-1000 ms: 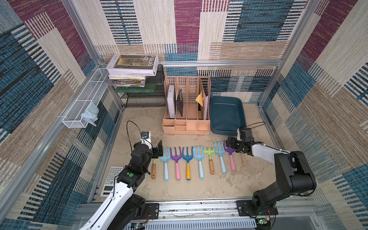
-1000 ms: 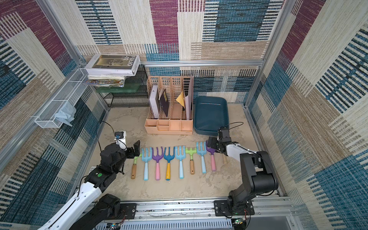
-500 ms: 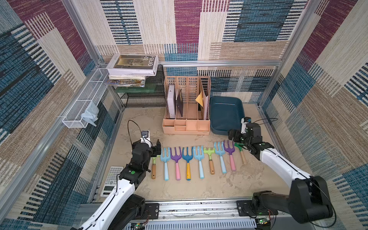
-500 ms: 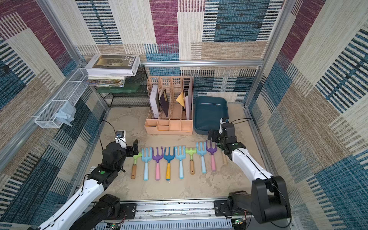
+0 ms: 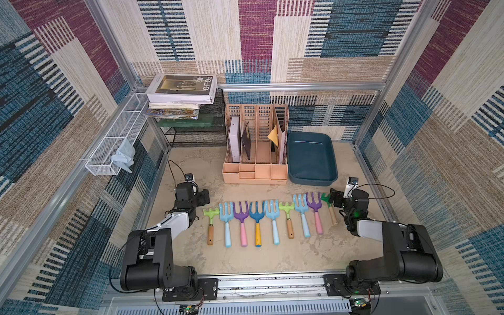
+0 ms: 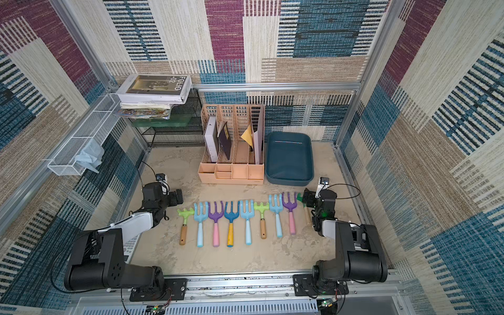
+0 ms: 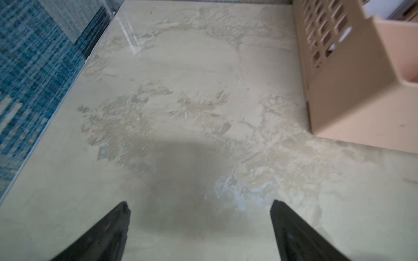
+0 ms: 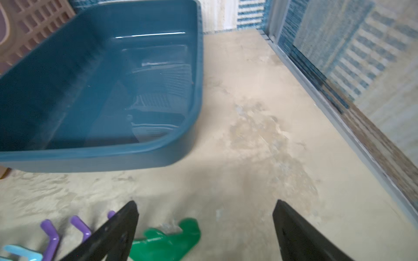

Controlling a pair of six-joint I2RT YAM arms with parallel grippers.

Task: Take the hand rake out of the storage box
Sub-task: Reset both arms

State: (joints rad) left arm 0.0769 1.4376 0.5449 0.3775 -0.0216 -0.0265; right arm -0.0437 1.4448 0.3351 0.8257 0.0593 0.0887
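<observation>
Nearest, at 6 o'clock on the surface (image 5: 272, 259): a row of tools (image 5: 257, 221) lying side by side, handles toward 6, tines toward 12.

At the 9 o'clock end of the row, near a light green rake (image 5: 211, 213): left gripper (image 5: 204, 197), jaws spread wide, gripping nothing. Seen from its wrist, only bare surface between the fingers (image 7: 108, 232).

At the 3 o'clock end, just beside a purple fork (image 5: 313, 202): the green rake (image 5: 326, 197), lying flat on the surface, wooden handle toward 5 o'clock. Outside the box (image 5: 312, 180), at 6 o'clock from it and apart from it.

Over the head of the green rake: right gripper (image 5: 334, 198), jaws wide apart, nothing clamped. In the right wrist view, green head partly behind one finger (image 8: 108, 235); contact not possible to tell.

Farther, at 1 o'clock: the box, standing flat, just beside the peach organizer (image 5: 255, 174) at 12 o'clock; touching or not, cannot tell.

Farthest, at 11 o'clock: black mesh shelf (image 5: 196, 136) with stacked books (image 5: 182, 88) on top. At 10 o'clock on the wall: white basket (image 5: 122, 122) with a pale cloth (image 5: 122, 158) hanging from it.
</observation>
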